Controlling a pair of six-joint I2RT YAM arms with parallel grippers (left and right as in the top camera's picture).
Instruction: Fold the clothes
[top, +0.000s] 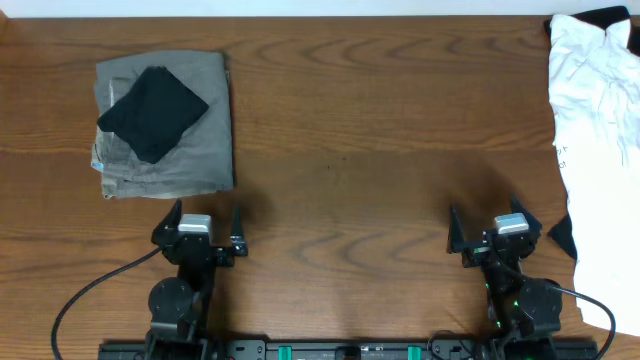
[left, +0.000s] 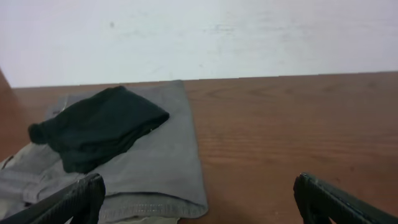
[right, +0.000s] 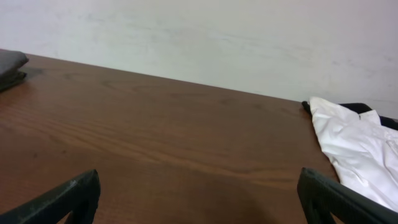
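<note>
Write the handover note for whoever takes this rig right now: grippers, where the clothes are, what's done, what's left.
Left gripper: open, empty, over bare table just in front of the trousers.
Right gripper: open, empty, over bare table, left of the white garment.
Black T-shirt: a small folded bundle, turned at an angle, lying on the folded grey-green trousers at the table's far left.
White garment: loose and rumpled at the right edge, with something dark showing under it.
Done: the T-shirt looks folded and stacked.
Left: probably squaring it on the pile and folding the white garment.
</note>
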